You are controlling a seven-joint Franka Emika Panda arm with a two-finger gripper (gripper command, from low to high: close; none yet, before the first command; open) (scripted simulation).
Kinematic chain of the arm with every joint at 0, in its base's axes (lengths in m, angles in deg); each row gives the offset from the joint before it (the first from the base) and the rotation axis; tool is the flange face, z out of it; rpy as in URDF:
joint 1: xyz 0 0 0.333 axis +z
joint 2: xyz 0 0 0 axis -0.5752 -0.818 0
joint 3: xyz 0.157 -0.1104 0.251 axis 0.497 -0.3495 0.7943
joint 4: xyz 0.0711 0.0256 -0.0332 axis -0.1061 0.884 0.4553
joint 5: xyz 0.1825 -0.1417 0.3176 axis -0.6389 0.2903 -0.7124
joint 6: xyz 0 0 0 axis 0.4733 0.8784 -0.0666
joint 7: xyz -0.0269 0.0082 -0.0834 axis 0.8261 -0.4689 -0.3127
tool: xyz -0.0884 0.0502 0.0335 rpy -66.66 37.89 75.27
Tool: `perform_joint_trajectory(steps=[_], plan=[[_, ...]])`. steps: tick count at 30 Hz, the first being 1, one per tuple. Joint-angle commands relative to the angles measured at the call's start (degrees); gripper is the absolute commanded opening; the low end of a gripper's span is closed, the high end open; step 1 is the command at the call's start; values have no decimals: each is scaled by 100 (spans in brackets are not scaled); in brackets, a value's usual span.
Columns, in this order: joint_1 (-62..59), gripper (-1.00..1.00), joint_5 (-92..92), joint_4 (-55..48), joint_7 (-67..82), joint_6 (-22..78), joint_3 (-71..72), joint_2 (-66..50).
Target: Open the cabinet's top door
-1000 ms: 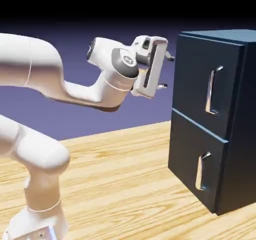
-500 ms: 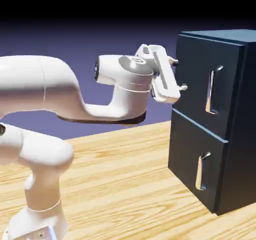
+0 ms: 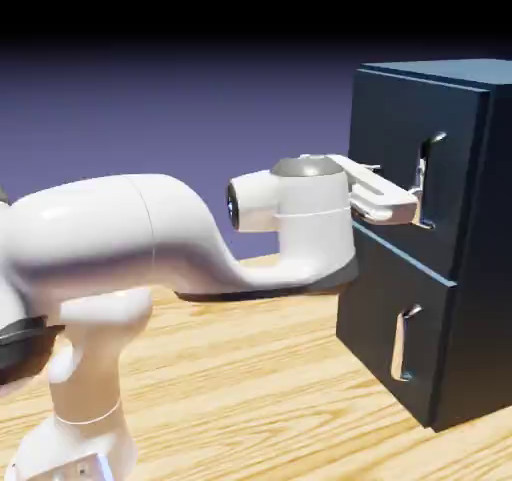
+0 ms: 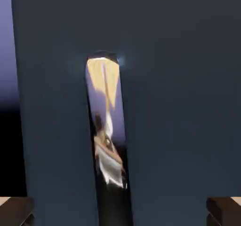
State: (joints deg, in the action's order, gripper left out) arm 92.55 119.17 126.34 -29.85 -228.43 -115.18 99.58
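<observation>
The dark navy cabinet (image 3: 478, 269) stands at the exterior view's right, and its top door (image 3: 388, 129) looks flush with the front. That door's vertical silver handle (image 3: 428, 181) is just ahead of my gripper (image 3: 408, 197), which points at the door with its tips close to the handle. In the hand view the door panel (image 4: 179, 103) fills the picture and the mirror-like handle (image 4: 107, 140) runs down just left of the middle. My gripper (image 4: 120, 213) is open. Its fingertips (image 4: 15, 211) show only at the bottom corners, far apart, with nothing gripped.
Below the top door is the lower door (image 3: 378, 294) with its own silver handle (image 3: 403, 344). The cabinet rests on a light wooden table (image 3: 250, 369). My white arm (image 3: 150, 239) stretches across from the lower left.
My arm has dropped and reached right toward the cabinet. The hand has turned level and moved from beside the cabinet's upper corner to just before the top door's handle. The jaws stayed open.
</observation>
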Motion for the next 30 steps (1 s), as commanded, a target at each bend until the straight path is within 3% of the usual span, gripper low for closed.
perform_joint_trajectory(steps=[1,6,7,18,25,30], plan=[[0,100,0,0,0,0,0,0],[1003,100,94,-750,-30,162,-511,-255],[1003,-100,94,-750,-30,162,-511,-255],[-1064,-100,-202,487,-1578,1067,1125,-1463],[-2420,-100,129,602,-3096,949,2372,-2310],[-3452,-100,-318,924,-3284,1076,3388,-2411]])
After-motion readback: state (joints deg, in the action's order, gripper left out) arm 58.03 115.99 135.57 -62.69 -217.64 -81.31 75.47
